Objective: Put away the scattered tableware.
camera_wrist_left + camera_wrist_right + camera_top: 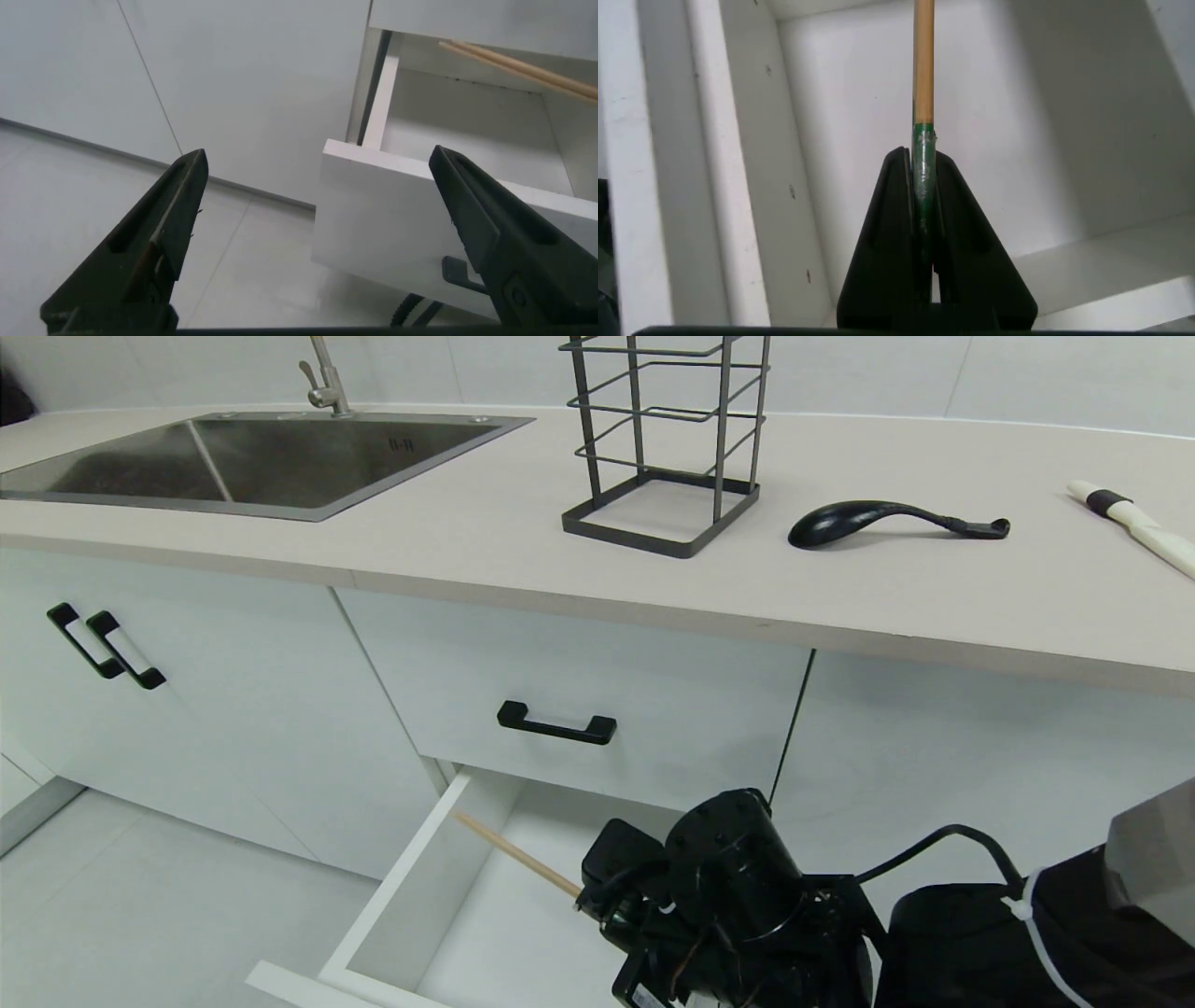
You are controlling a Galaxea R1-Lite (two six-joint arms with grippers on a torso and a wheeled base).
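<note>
The right tool (922, 173) pinches the green-taped end of a chopstick (923, 65), whose long axis points away to the far left above the open drawer (401, 896), while the left tool (316, 154) hangs spread at the drawer's near left.

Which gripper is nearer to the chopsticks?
Right. The right gripper clamps the chopsticks above the open drawer; the left gripper hangs open outside the drawer, apart from them.

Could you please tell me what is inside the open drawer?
The chopsticks, clamped in the right hand, hang over the white floor of the drawer, bare where it shows. The arm hides the part beneath it.
</note>
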